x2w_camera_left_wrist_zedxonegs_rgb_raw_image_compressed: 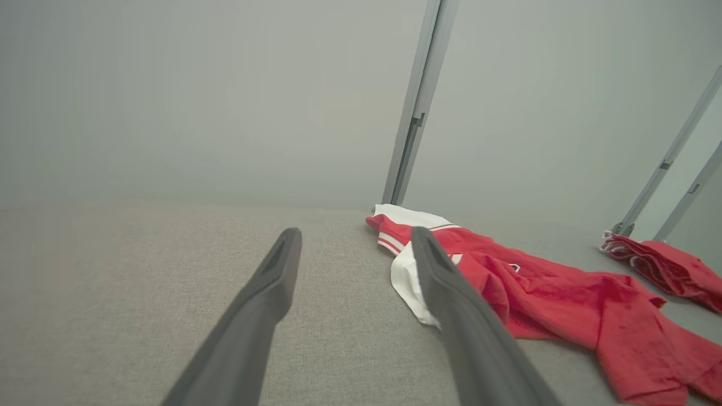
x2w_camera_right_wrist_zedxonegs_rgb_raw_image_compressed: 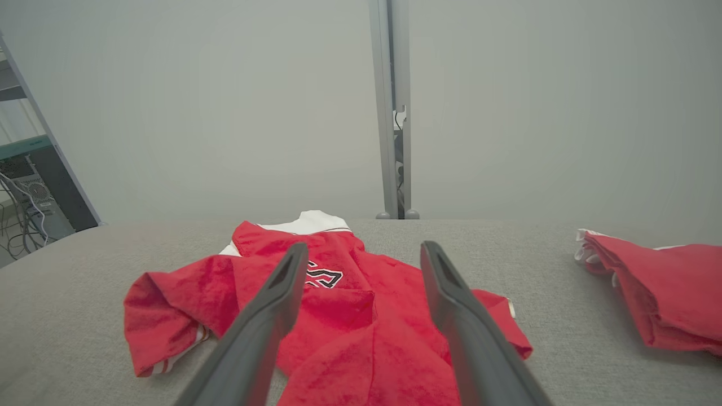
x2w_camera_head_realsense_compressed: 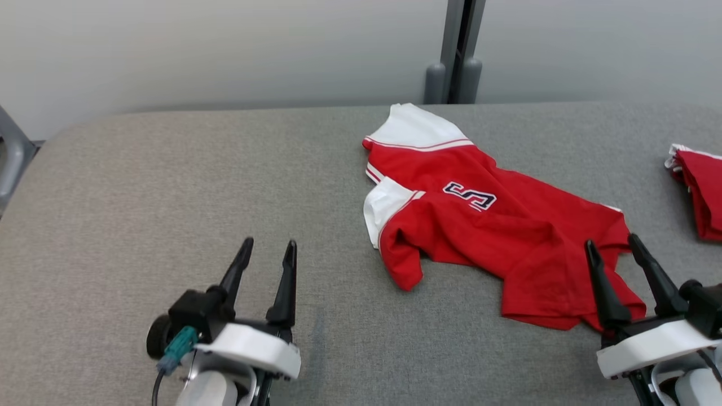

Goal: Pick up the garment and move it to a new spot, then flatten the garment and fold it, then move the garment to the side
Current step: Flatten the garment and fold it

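Observation:
The garment (x2w_camera_head_realsense_compressed: 485,225) is a red shirt with white sleeves and a dark emblem, lying crumpled right of centre on the grey table (x2w_camera_head_realsense_compressed: 141,186). It also appears in the left wrist view (x2w_camera_left_wrist_zedxonegs_rgb_raw_image_compressed: 541,293) and the right wrist view (x2w_camera_right_wrist_zedxonegs_rgb_raw_image_compressed: 338,316). My left gripper (x2w_camera_head_realsense_compressed: 269,252) stands open over bare fabric to the garment's left, holding nothing; its fingers (x2w_camera_left_wrist_zedxonegs_rgb_raw_image_compressed: 265,293) frame empty table. My right gripper (x2w_camera_head_realsense_compressed: 612,243) is open too, above the garment's near right corner, with its fingers (x2w_camera_right_wrist_zedxonegs_rgb_raw_image_compressed: 457,304) spread over the red cloth and nothing gripped.
A second red item (x2w_camera_head_realsense_compressed: 699,192), folded, lies at the table's right edge, also seen in the right wrist view (x2w_camera_right_wrist_zedxonegs_rgb_raw_image_compressed: 660,287). A grey post (x2w_camera_head_realsense_compressed: 457,51) rises behind the table against a pale wall. Wide bare table stretches left of the garment.

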Motion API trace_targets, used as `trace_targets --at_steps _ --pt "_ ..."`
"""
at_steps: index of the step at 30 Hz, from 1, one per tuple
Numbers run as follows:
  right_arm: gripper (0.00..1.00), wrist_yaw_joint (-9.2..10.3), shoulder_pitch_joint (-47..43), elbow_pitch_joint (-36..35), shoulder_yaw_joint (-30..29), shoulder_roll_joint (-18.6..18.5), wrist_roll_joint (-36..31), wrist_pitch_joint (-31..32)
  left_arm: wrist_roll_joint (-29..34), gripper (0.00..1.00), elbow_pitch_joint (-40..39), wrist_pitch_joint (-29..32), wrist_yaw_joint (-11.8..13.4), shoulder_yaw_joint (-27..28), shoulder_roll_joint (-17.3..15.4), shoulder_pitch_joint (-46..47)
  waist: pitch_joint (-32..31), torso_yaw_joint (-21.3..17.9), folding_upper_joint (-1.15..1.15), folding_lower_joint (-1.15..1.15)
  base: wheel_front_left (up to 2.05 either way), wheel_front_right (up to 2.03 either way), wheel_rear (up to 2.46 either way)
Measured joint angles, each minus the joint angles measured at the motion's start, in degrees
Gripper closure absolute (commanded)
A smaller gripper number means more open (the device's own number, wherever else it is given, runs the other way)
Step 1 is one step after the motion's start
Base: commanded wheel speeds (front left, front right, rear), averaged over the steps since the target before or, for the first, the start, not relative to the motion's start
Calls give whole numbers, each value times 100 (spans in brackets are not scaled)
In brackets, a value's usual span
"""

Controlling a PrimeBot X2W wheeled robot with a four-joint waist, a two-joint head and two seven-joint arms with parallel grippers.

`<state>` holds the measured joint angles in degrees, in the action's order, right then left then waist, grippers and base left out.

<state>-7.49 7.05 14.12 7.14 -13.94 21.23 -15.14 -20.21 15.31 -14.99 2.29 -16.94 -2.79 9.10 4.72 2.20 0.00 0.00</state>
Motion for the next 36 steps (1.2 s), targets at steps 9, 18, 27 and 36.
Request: trace_targets --at_steps 9,18,27,36 --pt "0 0 352 -237 67 -144 80 1 439 0 1406 0 -4 -337 1 1508 676 -444 0 0 0 0 0" --pt "0 0 560 -394 171 -186 133 0 270 0 3649 22 -131 -750 3 3098 1162 -950 0 0 0 0 0" --pt "0 0 651 -372 203 -168 134 0 -510 0 4758 393 -679 -1168 5 3916 1446 -1263 0 0 0 0 0" --pt "0 0 681 -308 246 -124 85 0 -907 0 5111 666 -808 -1731 2 4095 1437 -1347 0 0 0 0 0"
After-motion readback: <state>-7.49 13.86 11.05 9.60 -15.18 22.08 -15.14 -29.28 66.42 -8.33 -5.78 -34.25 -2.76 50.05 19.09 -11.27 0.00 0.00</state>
